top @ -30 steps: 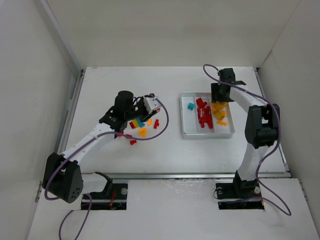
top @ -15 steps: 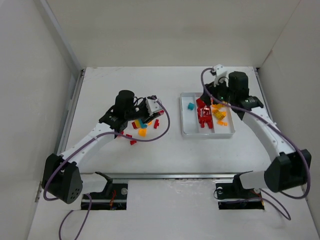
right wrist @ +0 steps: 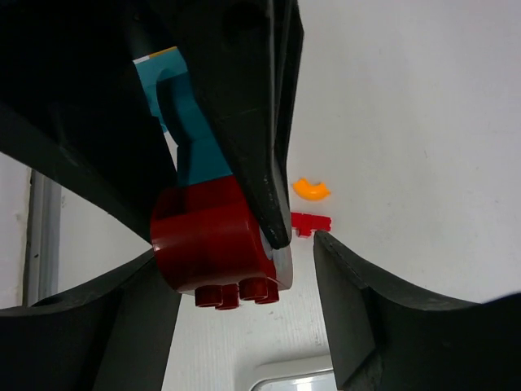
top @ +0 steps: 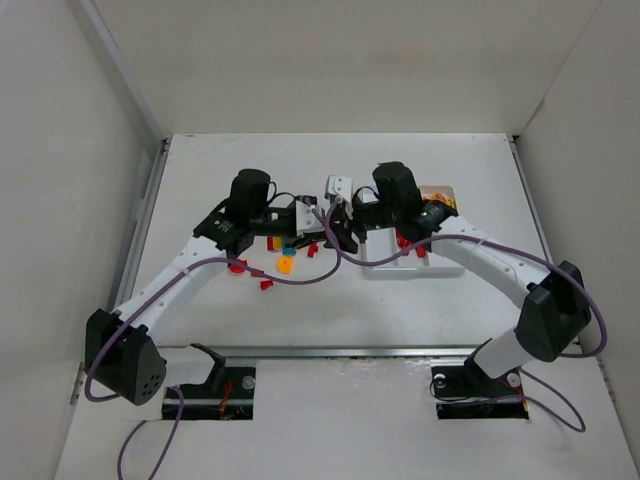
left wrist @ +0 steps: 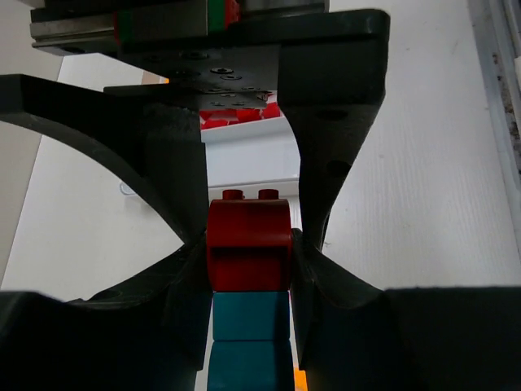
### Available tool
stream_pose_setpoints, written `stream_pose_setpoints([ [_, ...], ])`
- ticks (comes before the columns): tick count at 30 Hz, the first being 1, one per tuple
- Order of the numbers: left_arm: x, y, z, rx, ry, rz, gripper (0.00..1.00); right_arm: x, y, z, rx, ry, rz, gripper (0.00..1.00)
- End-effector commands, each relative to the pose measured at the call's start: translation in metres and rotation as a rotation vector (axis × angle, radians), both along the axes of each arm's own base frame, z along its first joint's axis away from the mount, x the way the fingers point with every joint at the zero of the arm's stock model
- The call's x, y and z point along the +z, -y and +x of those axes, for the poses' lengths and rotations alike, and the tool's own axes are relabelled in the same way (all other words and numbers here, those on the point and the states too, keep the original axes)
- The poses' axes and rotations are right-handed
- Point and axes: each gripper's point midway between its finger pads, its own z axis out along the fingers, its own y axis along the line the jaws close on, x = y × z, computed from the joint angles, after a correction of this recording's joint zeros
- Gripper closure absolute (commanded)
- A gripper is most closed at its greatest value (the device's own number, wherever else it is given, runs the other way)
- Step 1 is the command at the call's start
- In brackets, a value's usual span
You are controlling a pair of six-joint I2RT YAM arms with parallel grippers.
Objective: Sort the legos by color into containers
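Observation:
My left gripper [top: 314, 222] [left wrist: 248, 254] is shut on a small stack of legos, a dark red brick [left wrist: 248, 244] [right wrist: 212, 244] on teal-blue bricks [left wrist: 248, 342] [right wrist: 183, 138], held above the table just left of the white tray [top: 400, 268]. My right gripper [top: 337, 234] [right wrist: 244, 301] is open, its jaws standing either side of the red brick's studded end. The tray's red and orange-yellow legos [top: 428, 213] are mostly hidden under the right arm. Loose legos lie below the left gripper: orange [top: 285, 265], red [top: 266, 285].
In the right wrist view an orange curved piece [right wrist: 311, 189] and a red piece [right wrist: 311, 222] lie on the table, and the tray's corner [right wrist: 285, 381] shows at the bottom. White walls enclose the table on three sides.
My right arm has swung left from over the tray to meet the left gripper. My left gripper has moved a little right with the stack.

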Motion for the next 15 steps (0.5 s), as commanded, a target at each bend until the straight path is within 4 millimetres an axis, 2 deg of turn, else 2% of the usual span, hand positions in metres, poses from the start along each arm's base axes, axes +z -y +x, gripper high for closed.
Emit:
stream_pose_setpoints([
  [1,0.035,0.008,-0.024,-0.158,0.070,-0.073,1.00,0.045,-0.008,0.001,0.073,0.141,0.082,0.32],
  [5,0.036,0.007,-0.024,-0.165,0.066,-0.082,1.00,0.049,-0.007,0.000,0.079,0.165,0.084,0.32],
  [8,0.042,0.004,-0.024,-0.179,0.067,-0.102,1.00,0.042,-0.006,0.002,0.071,0.165,0.079,0.32],
  [10,0.046,0.005,-0.029,-0.204,0.065,-0.110,1.00,0.040,-0.006,0.002,0.071,0.165,0.079,0.36],
  [13,0.051,0.007,-0.033,-0.235,0.067,-0.123,1.00,0.036,-0.006,0.001,0.071,0.158,0.074,0.49],
  [15,0.052,0.006,-0.034,-0.249,0.062,-0.136,1.00,0.046,-0.004,0.001,0.060,0.186,0.087,0.53],
])
